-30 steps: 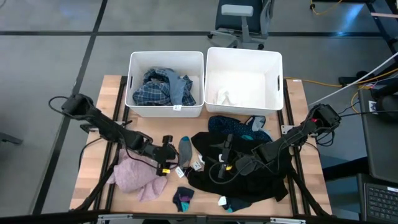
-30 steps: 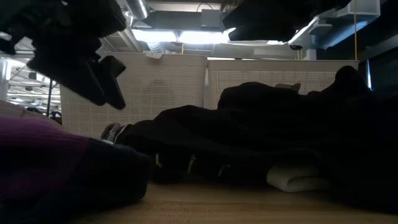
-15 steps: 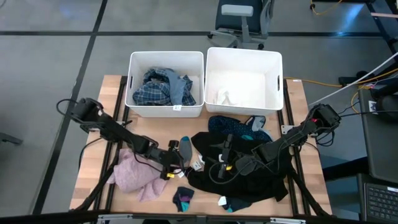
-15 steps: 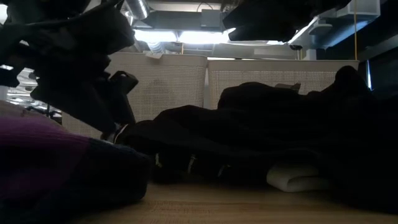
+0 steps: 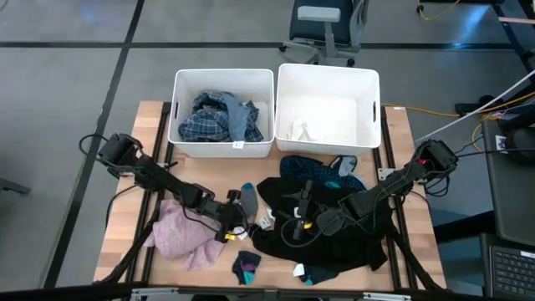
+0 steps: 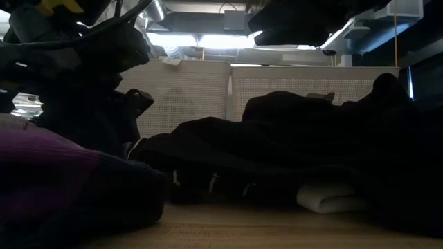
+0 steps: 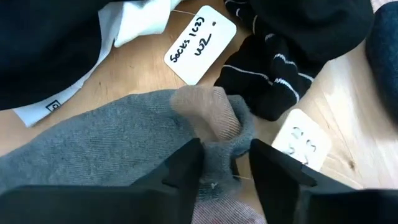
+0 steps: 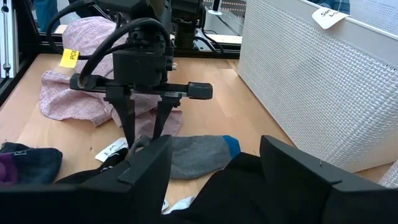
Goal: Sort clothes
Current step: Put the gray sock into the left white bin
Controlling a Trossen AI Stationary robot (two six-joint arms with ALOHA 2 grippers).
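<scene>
High view – left arm: left gripper (image 5: 235,216) reaches to table centre, down on the small grey sock with a blue toe (image 5: 248,199), which lies just at its 1 o'clock.
High view – right arm: right gripper (image 5: 301,219) waits over the heap of black garments (image 5: 334,226), at 3 o'clock from the sock; the left arm is plainly the nearer.
High view – sock axis: long axis runs roughly 12 to 6 o'clock, blue toe toward the two white plastic bins (image 5: 177,125).
High view – other clothes: blue plaid shirt (image 5: 216,119) already in the left bin; pink fuzzy top (image 5: 180,236) at the left gripper's 8 o'clock.
Low view: left gripper dark and near the lens; nothing reliable on its fingers.
Left wrist view – jaws: fingers (image 7: 180,171) parted and straddling the sock's beige cuff end (image 7: 208,112), the grey knit bunched between them; released, not yet clenched, in my judgement.
Left wrist view – neighbours: white handwritten paper tag (image 7: 200,43) and a black striped sock (image 7: 273,78) just beyond the cuff.
Right wrist view – own jaws: spread wide, holding nothing.
Right wrist view – relation: left gripper stands upright over the sock's cuff end, its fingers crossing the long axis.
</scene>
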